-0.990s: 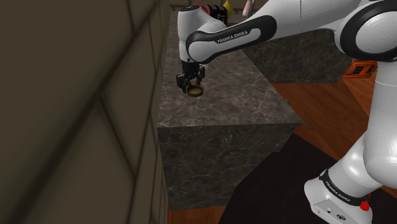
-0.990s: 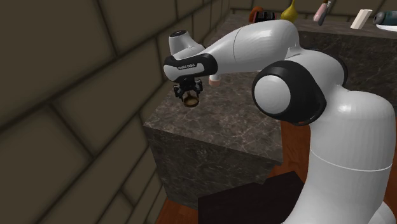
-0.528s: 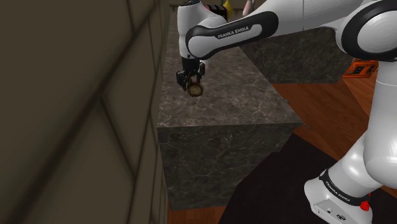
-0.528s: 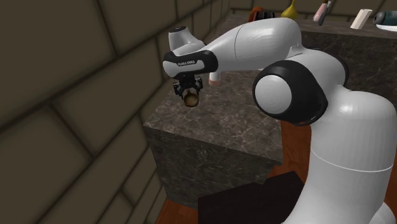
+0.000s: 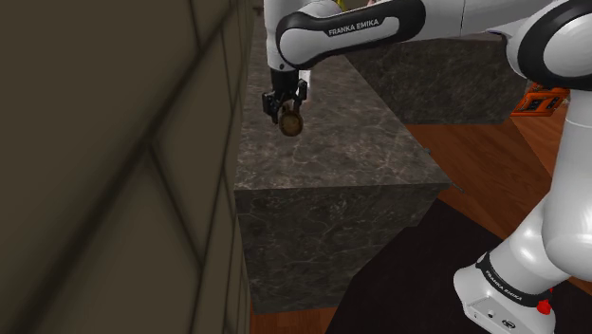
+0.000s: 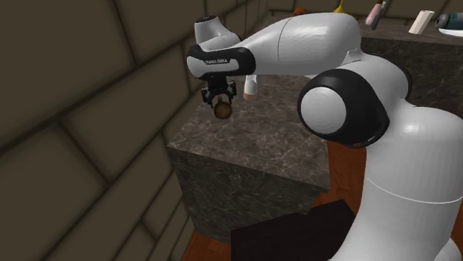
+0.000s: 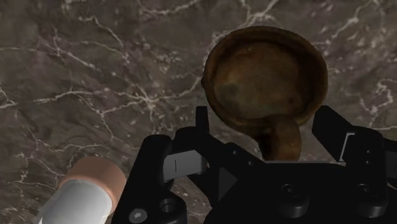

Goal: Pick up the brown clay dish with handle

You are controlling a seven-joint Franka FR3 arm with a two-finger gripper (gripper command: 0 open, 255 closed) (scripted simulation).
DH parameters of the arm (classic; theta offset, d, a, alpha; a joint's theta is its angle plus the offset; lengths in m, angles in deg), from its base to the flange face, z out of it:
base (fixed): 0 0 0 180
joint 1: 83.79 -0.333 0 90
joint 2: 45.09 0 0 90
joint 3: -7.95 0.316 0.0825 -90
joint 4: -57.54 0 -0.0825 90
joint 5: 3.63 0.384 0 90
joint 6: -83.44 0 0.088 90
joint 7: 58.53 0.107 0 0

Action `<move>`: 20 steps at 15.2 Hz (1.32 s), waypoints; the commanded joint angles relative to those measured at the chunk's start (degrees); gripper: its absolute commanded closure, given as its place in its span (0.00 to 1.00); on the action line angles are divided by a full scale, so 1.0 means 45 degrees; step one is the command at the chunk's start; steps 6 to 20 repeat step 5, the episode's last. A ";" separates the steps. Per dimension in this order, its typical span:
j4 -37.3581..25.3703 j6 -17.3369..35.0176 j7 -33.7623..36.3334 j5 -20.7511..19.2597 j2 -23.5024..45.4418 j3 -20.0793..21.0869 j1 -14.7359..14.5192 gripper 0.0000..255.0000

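Gripper (image 7: 266,122) clasps brown dish (image 7: 264,70) — handle toward palm, clear of marble counter (image 7: 95,76).

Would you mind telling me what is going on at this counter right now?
The white arm's black gripper is holding the sides of a brown dish. The dish hangs tilted below the gripper, apparently just above the dark marbled counter. A small white and pink cylinder sits on the counter close by.
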 commanded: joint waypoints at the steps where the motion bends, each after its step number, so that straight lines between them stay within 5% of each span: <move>1: -0.0305 -0.0343 -0.0076 0.0034 -0.0044 0.0009 -0.0004 1.00; 20: -0.0622 -0.0688 -0.0135 0.0062 -0.0078 0.0021 -0.0022 1.00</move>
